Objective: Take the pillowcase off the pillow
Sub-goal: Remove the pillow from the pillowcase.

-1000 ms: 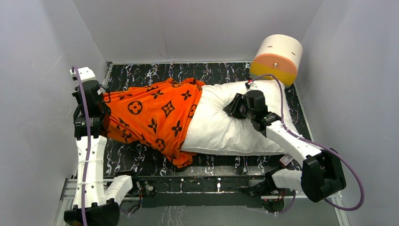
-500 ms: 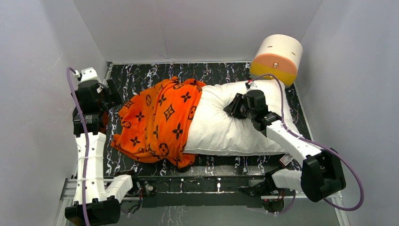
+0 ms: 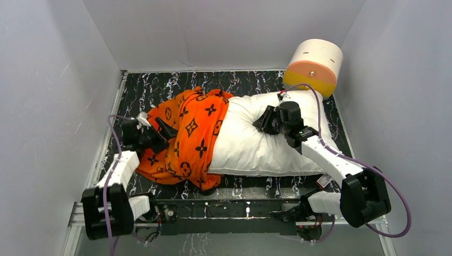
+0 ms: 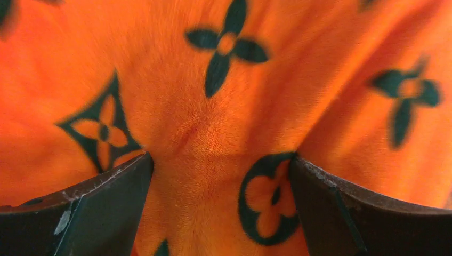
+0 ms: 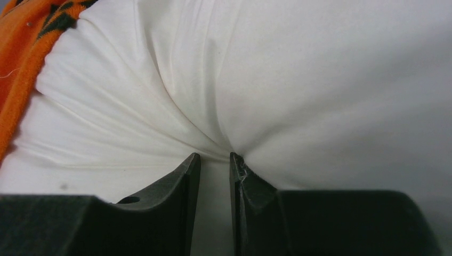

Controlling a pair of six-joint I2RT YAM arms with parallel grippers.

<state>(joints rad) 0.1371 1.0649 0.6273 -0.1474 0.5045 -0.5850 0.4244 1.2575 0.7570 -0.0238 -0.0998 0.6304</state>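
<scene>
Pillowcase [image 3: 184,138] fabric, bright orange with black flower and circle motifs, covers only the left end of the pillow [image 3: 250,144]. The rest of the white cushion lies bare to the right of the bunched opening. Both lie lengthwise across the black marbled tabletop [image 3: 160,85], and the loose closed end of the cover is crumpled toward the left and the near edge.

The left hand [image 3: 160,130] reaches over that crumpled orange cloth. In its wrist view the left hand [image 4: 221,159] has its fingers [image 4: 106,202] spread wide, with printed fabric filling the space between and beyond them; whether they press into it cannot be told.

The right hand [image 3: 265,120] is down on the bare pillow near its middle. Up close, the right hand [image 5: 215,157] is nearly closed, pinching a fold of white cloth, with creases radiating from the pinch.

A white-and-orange round drum [image 3: 314,66] leans in the far right corner, just beyond the pillow's corner.
</scene>
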